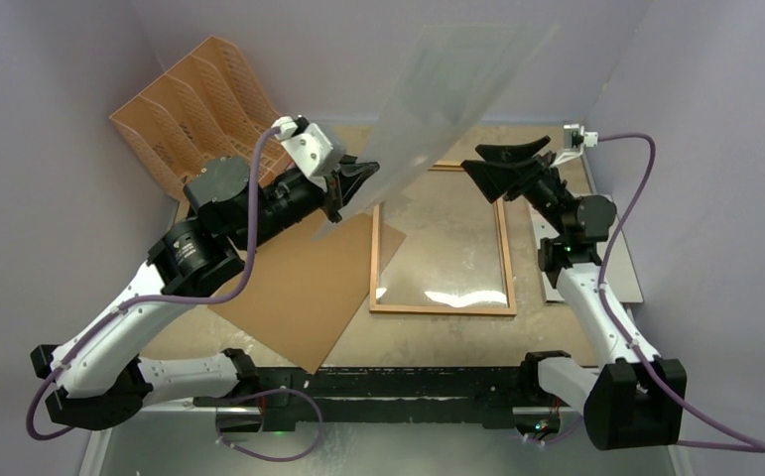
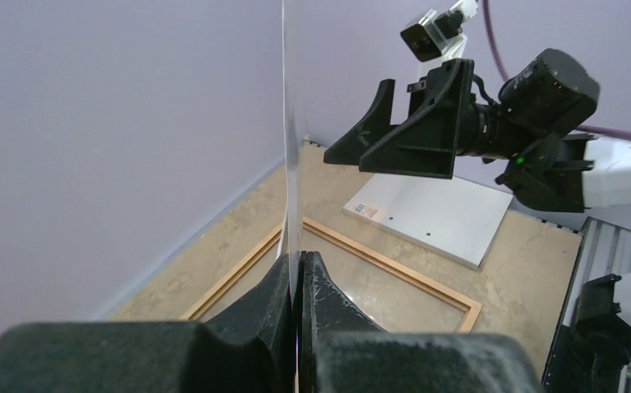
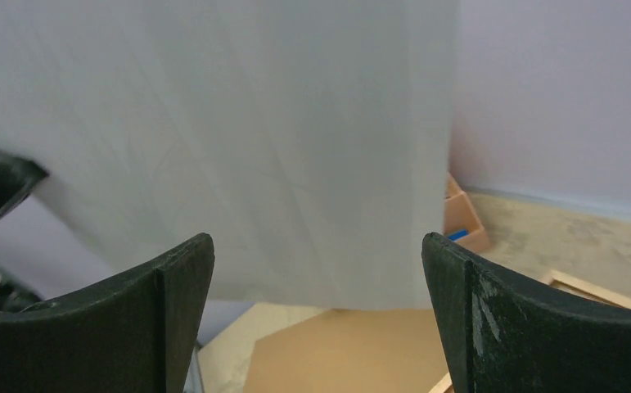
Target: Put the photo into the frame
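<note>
Top external view, read from the near edge: the brown backing panel (image 1: 299,288) is laid flat on the left part of the surface (image 1: 438,342). Its right corner reaches the left rail of the frame (image 1: 374,263) (which of the two lies on top cannot be told). The frame is laid flat in the middle of the surface, and reflections are seen inside it. Just to its right a pale sheet (image 1: 624,263) is laid, partly hidden under the right arm; a small sticker is seen on it in the left wrist view (image 2: 434,217).

Further back, the left end effector (image 1: 356,183) is closed tightly on the lower edge of the photo (image 1: 447,109). The photo is held up in the air, nearly upright, above the far left part of the frame and not touching it. In the left wrist view (image 2: 299,262) it is seen edge-on (image 2: 290,123), pinched between both fingers.

The right end effector (image 1: 477,164) is opened wide and nothing is held in it. It is pointed at the plain white face of the photo (image 3: 254,123), with a gap between them.

Farthest, the orange-tan file rack (image 1: 194,109) is placed against the left wall.
</note>
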Available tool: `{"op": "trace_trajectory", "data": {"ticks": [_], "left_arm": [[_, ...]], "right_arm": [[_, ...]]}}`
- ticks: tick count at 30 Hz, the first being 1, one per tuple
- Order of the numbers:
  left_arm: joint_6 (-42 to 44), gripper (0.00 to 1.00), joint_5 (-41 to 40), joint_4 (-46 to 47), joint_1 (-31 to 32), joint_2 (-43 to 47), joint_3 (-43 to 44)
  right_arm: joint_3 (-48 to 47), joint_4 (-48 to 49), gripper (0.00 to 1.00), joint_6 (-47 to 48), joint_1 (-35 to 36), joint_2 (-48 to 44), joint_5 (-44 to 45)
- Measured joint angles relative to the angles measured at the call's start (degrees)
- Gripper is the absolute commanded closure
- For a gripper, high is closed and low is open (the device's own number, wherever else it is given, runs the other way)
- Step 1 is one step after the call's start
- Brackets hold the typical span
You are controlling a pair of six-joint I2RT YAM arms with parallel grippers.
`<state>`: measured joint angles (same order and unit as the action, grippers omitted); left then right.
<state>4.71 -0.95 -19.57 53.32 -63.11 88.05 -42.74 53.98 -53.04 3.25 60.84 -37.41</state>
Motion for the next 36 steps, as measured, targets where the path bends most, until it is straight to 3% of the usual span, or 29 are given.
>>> {"op": "trace_trajectory", "data": {"ticks": [7, 29, 36], "left_arm": [[-2.16, 1.00, 3.37, -0.02, 0.00, 0.31, 2.45], [-2.51, 1.00, 9.25, -0.20, 0.00, 6.29, 2.47], [-3.69, 1.00, 7.28, 1.40, 0.00, 8.39, 1.95]], "right_arm": [[-0.63, 10.14, 0.01, -2.99, 0.00, 2.12, -8.63], [-8.87, 3.43, 0.01, -2.58, 0.00, 0.33, -6.67], [-9.22, 10.38, 0.18, -7.10, 0.00, 0.26, -11.02]]}}
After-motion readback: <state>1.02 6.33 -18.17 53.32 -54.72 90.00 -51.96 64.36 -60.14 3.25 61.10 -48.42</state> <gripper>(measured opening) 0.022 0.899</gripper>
